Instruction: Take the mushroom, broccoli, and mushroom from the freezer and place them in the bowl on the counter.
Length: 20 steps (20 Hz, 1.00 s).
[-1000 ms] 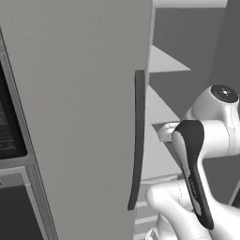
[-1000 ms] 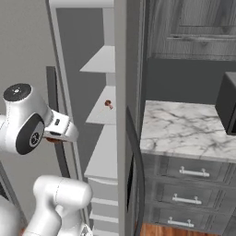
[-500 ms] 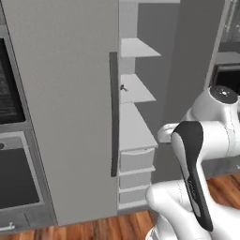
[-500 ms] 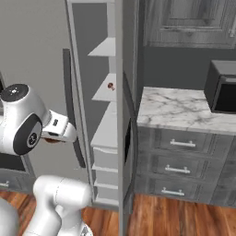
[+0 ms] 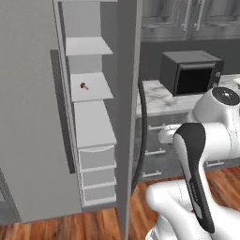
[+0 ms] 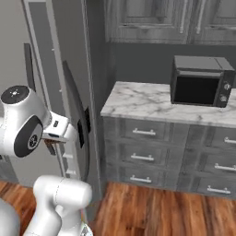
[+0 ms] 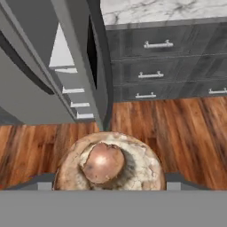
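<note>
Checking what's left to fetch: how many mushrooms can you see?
2. One mushroom sits between the gripper's fingertips, seen up close. A small one lies on a freezer shelf. Others may be hidden.

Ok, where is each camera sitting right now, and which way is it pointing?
Left base view: behind the arm, left side, facing the open freezer; arm at lower right.
Right base view: behind it, right side, facing the counter and microwave; arm at lower left.
Hand view: rides above the gripper, looking down at the wood floor; it holds a mushroom.
Both base views share freezer, counter and microwave.
</note>
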### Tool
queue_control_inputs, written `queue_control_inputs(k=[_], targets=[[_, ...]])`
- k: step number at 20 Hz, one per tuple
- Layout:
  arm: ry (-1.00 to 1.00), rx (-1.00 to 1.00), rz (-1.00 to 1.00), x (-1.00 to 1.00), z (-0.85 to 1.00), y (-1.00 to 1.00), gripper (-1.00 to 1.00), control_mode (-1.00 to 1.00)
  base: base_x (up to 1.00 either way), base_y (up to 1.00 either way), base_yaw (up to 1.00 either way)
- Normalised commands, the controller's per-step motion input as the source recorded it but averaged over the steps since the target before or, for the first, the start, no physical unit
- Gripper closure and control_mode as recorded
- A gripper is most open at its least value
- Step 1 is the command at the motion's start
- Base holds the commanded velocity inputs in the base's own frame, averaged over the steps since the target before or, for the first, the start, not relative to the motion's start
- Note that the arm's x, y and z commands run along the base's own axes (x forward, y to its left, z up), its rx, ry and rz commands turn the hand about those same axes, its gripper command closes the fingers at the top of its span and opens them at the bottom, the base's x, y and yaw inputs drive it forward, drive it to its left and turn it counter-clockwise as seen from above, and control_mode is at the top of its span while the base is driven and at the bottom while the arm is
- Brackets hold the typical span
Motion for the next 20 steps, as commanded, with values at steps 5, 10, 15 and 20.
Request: queue_control_inputs(k=[5, 10, 15, 20], targets=[[0.0, 0.0, 0.0, 0.0, 0.0, 0.0, 1.0, 1.0, 0.08, -0.92, 0.0], [0.0, 0.0, 0.0, 0.0, 0.0, 0.0, 1.0, 1.0, 0.39, -0.96, 0.0], [0.0, 0.0, 0.0, 0.0, 0.0, 0.0, 1.0, 1.0, 0.55, -0.95, 0.0], [0.0, 0.0, 0.0, 0.0, 0.0, 0.0, 1.0, 1.0, 0.64, -0.91, 0.0]])
